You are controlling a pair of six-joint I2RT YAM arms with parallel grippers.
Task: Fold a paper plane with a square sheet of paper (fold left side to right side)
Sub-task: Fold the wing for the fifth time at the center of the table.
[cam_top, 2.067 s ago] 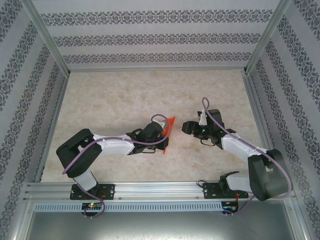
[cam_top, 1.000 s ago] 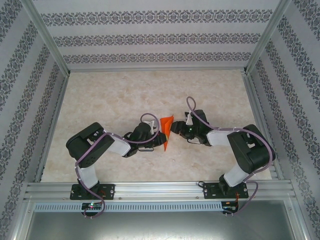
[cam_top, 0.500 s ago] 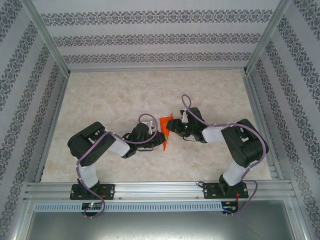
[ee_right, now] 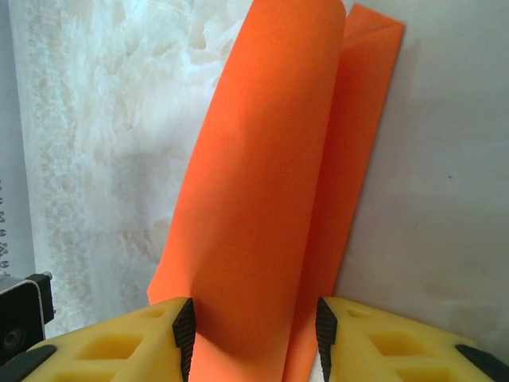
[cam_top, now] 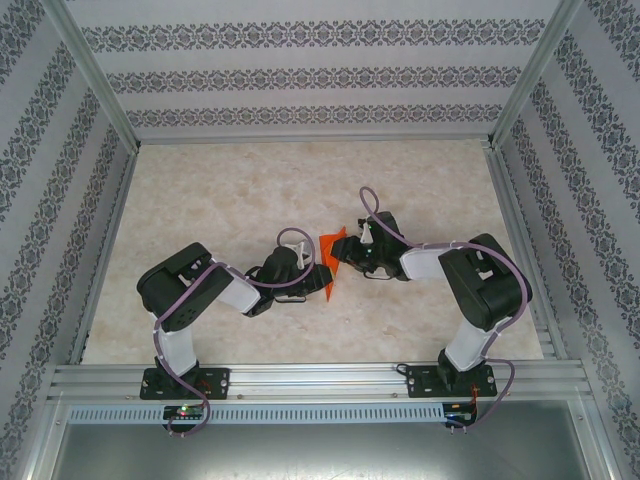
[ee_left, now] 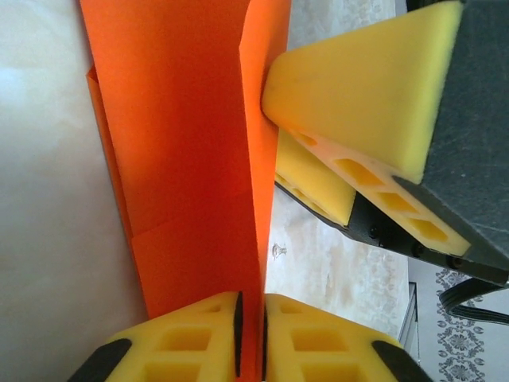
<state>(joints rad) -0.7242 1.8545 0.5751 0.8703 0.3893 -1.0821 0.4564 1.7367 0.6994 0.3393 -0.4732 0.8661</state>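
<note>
While both arms reach in mid-worktop, the square sheet of paper, folded in layers, sits betw. them. Left gripper: pads nearly together round paper's edge, can't tell if pinching. Right gripper: jaws apart, astride the bowed flap. Its fingers crowd close, one touching the paper. Patterned walls well apart.
</note>
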